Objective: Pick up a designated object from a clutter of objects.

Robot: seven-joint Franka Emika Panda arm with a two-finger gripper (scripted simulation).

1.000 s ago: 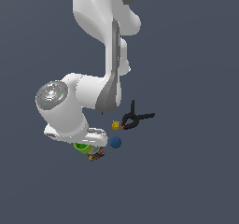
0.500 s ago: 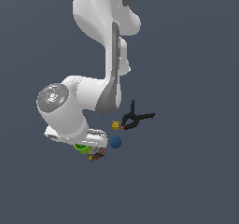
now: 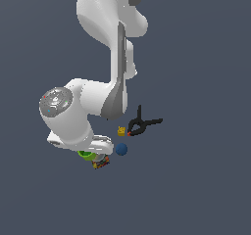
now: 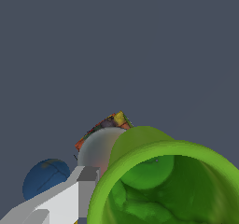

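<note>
The lime-green cup (image 4: 168, 185) sits right under the wrist, its open rim filling the wrist view; in the exterior view only a green sliver (image 3: 86, 154) shows beneath the arm's white housing, toward that view's lower left; one finger of the tool (image 4: 86, 190) stands just outside the cup's rim, touching or nearly so, but the other finger is out of sight, so I cannot tell whether the tool is spread or pinching the wall

The labelled can (image 4: 105, 141) stands just beyond the cup, seemingly against it, with the blue ball (image 4: 45, 177) near the visible finger (the black clamp (image 3: 142, 123) and tiny yellow piece (image 3: 121, 130) lie farther off on the tabletop (image 3: 196, 155))

Risks, as I judge them: the thin tapered wall may slip from a rim grip; the finger may catch the can or nudge the ball, scattering the clutter
</note>
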